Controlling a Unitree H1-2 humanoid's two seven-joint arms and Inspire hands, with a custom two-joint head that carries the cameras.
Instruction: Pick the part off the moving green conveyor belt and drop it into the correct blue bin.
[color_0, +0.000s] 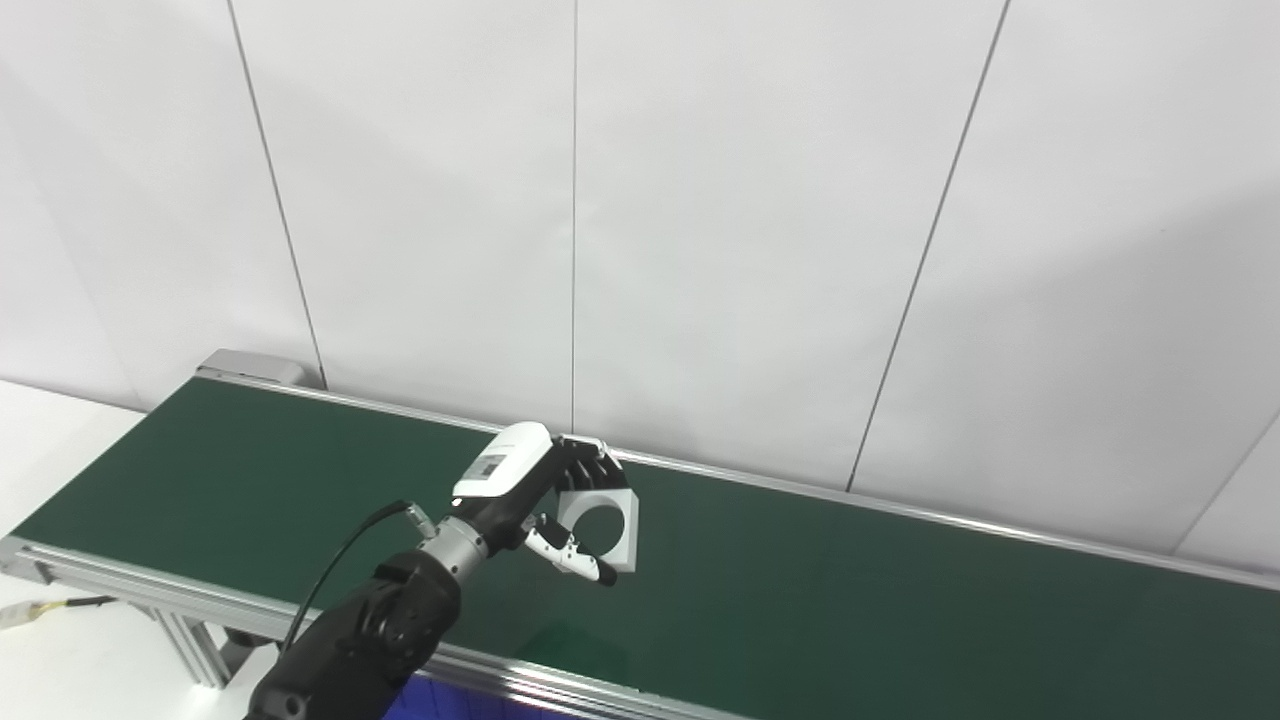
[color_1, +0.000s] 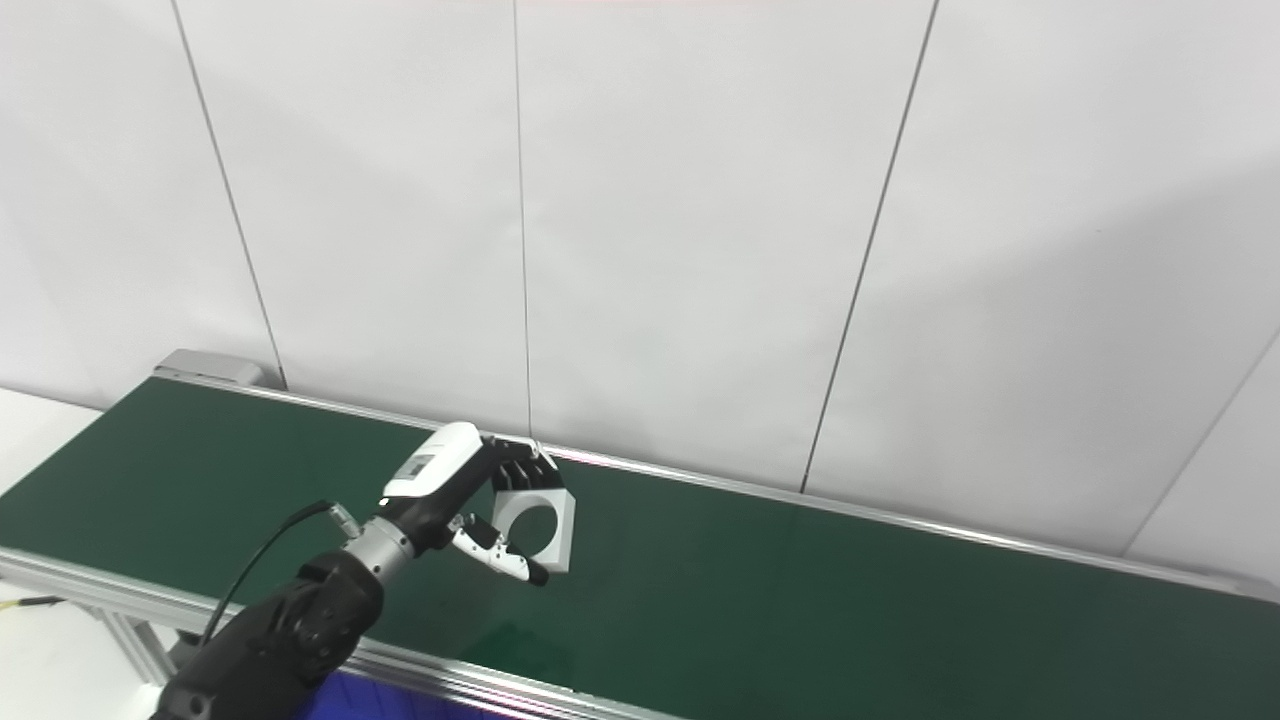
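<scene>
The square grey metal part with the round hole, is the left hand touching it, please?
Touching: in the left eye view the left hand has fingers over the part's top edge, thumb below.

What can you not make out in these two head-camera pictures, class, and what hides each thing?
- Blue bin: only a sliver shows, cut off by the bottom edge and the conveyor belt frame.
- Right hand: outside both views.
- Part: its upper edge is covered by the left hand fingers.

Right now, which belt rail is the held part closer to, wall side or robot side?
The wall-side rail: the left hand holds the part near it; the robot-side rail lies across the belt.
</scene>
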